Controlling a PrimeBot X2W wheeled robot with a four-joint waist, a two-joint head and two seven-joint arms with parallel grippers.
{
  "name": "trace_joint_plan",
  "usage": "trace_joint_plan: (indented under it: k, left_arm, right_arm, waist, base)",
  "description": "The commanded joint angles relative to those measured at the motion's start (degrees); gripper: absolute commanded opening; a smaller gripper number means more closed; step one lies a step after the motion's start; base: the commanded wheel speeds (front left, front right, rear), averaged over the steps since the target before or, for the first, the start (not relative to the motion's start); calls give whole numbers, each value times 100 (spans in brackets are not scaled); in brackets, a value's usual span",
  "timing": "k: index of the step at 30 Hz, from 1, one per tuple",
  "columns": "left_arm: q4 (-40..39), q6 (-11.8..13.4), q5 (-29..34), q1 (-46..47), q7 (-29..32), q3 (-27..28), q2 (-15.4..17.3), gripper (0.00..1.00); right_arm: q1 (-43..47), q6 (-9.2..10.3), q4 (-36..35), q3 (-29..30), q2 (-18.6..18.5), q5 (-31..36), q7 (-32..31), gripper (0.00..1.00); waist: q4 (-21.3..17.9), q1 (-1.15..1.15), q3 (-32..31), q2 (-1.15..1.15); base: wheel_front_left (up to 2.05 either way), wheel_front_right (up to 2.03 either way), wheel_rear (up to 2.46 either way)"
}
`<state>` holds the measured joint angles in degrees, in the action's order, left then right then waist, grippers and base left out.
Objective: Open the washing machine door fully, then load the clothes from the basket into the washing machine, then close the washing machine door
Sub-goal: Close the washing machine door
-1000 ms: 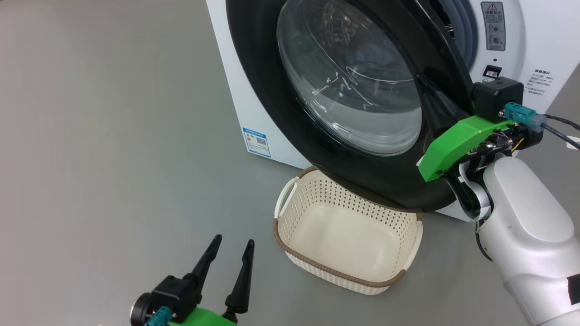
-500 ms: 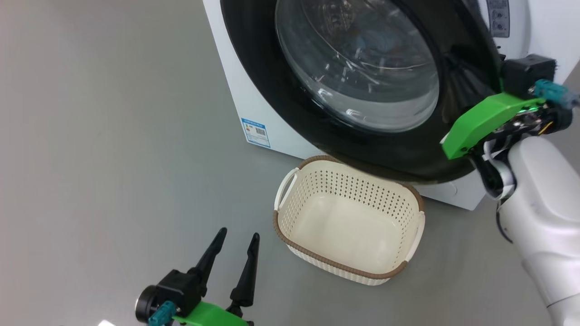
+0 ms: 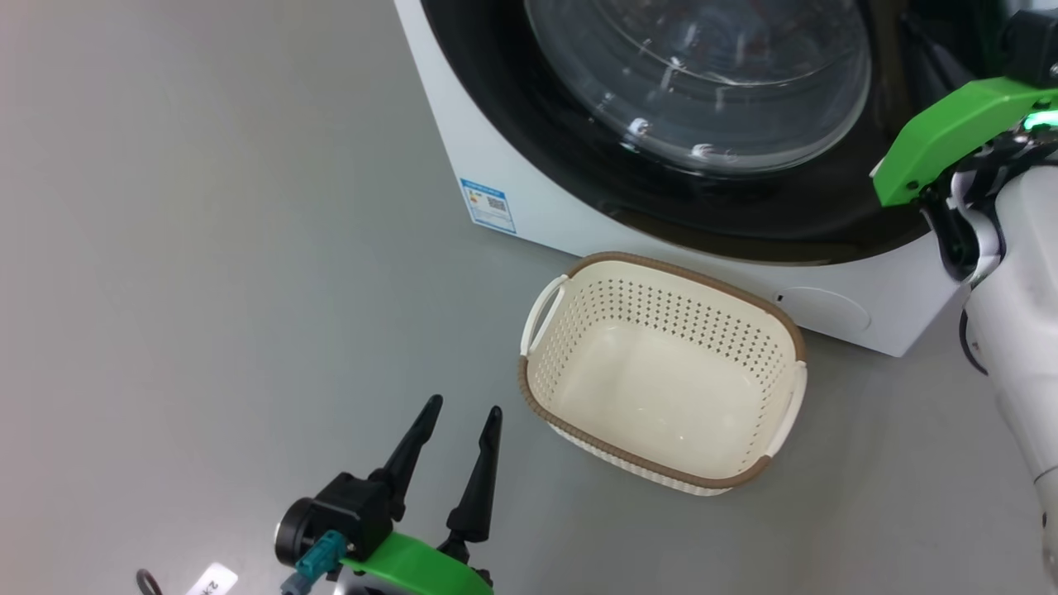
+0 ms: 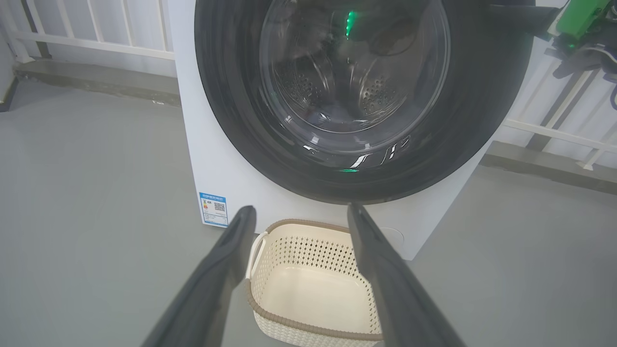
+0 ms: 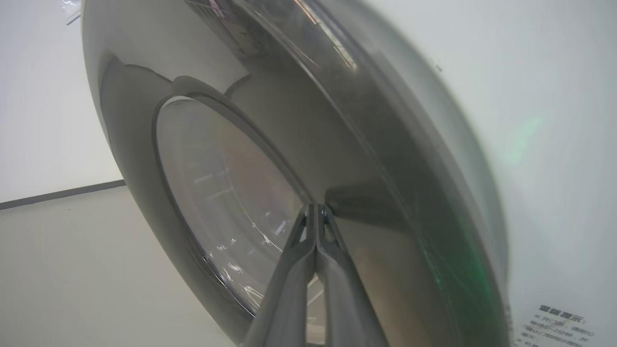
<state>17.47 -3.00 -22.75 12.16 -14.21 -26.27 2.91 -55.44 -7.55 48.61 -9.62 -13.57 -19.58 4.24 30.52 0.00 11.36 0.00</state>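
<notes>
The washing machine (image 3: 876,297) stands at the top of the head view. The washing machine door (image 3: 744,223), black-rimmed with a glass bowl, lies against or very near the machine's front. My right gripper (image 5: 315,208) is shut, its tips pressed on the door's glossy rim (image 5: 376,168) and holding nothing. The basket (image 3: 661,322) sits on the floor below the door with nothing in it. My left gripper (image 3: 464,409) hovers open to the left of the basket, apart from it. A dim bluish patch behind the glass (image 4: 330,115) may be the clothes; I cannot tell.
Grey floor spreads wide to the left. A blue label sticker (image 3: 489,204) and a round filter cap (image 3: 826,310) mark the machine's lower front. White railing (image 4: 96,38) runs behind the machine. My pale right forearm (image 3: 1025,330) fills the right edge.
The door has swung from partly open toward the machine's front, with my shut right gripper moving along with it. The head camera has shifted. My left gripper stays open.
</notes>
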Motion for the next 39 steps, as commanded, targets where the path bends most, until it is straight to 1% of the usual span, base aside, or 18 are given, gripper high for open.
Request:
trace_joint_plan:
  k: [1,7,12,15,22,30,39]
  left_arm:
    - [-75,2,-42,207,-71,141,50,100]
    - [-70,11,-66,236,-77,110,23,100]
    - [-134,33,-59,210,-77,133,11,100]
    - [-165,52,-43,173,-78,144,7,100]
    - [-140,57,-17,105,-78,163,2,100]
    - [-35,34,27,112,-78,191,1,100]
    - [47,65,48,84,-78,295,50,100]
  right_arm:
    - [-229,6,-68,-8,7,80,85,0]
    - [-607,6,482,196,-31,229,379,0]
    - [-880,6,895,255,2,335,569,0]
    - [-958,6,1136,226,-16,452,667,0]
    - [-937,6,1444,104,133,448,868,0]
    - [-675,6,1346,-285,251,373,1006,0]
    - [-131,6,775,-658,390,73,1063,0]
  waist:
    - [76,0,60,0]
    - [156,0,80,0]
    - [168,0,117,0]
    - [168,0,84,0]
    - [149,0,-24,0]
    - [98,0,-167,0]
    - [-214,0,-391,0]
  base:
    - [0,0,0]
    - [0,0,0]
    - [0,0,0]
    - [0,0,0]
    - [0,0,0]
    - [0,0,0]
    - [0,0,0]
